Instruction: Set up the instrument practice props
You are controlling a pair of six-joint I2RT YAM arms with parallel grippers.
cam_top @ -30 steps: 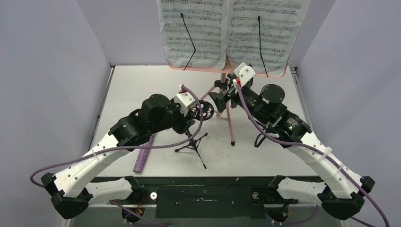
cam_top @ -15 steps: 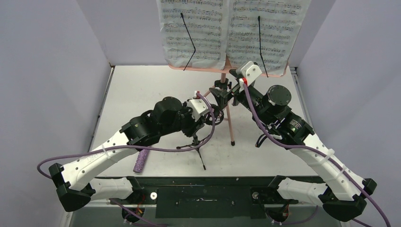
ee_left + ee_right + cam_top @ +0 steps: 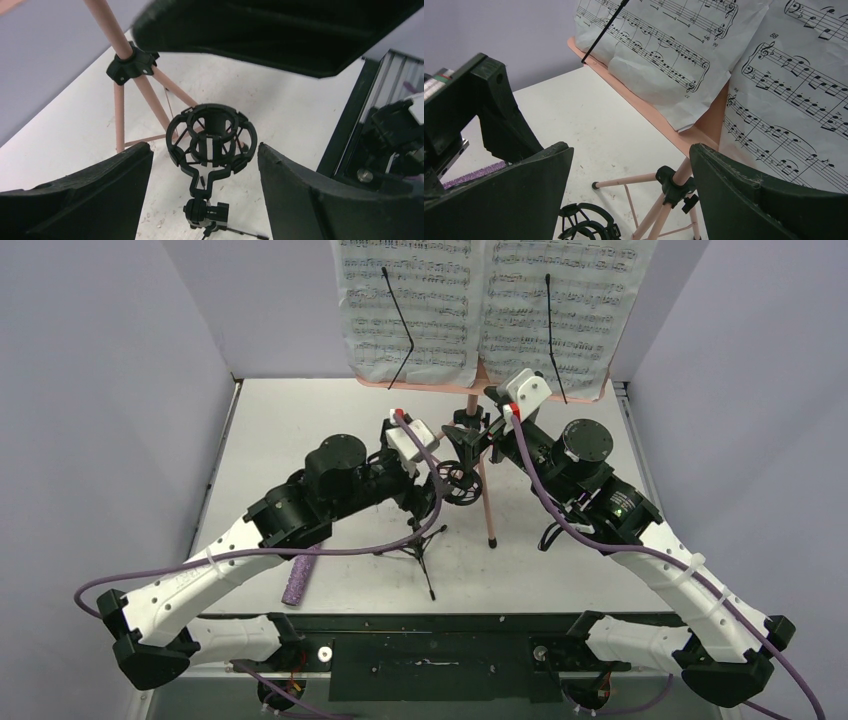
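Note:
The pink music stand [image 3: 483, 480] stands at the back on its tripod, and white sheet-music pages [image 3: 490, 305] rest on its desk [image 3: 649, 117]. Just left of its pole stands the small black mic stand [image 3: 421, 550], upright, with its ring mount [image 3: 212, 139] on top. My left gripper [image 3: 204, 148] is open, with the ring mount between its fingers and a gap on both sides. My right gripper [image 3: 630, 150] hangs open above the stand's black hub [image 3: 675, 186], holding nothing. The purple microphone [image 3: 300, 580] lies flat at the front left, partly under my left arm.
Grey walls close in the table [image 3: 300, 430] on the left, back and right. The stand's pink legs [image 3: 120, 120] spread over the table next to the mic stand's feet. Both grippers [image 3: 452, 455] crowd the middle, close together.
My left arm carried the mic stand to the right, up to the pink pole, then opened its jaws and let go of the ring mount. The right gripper shifted slightly and stayed open.

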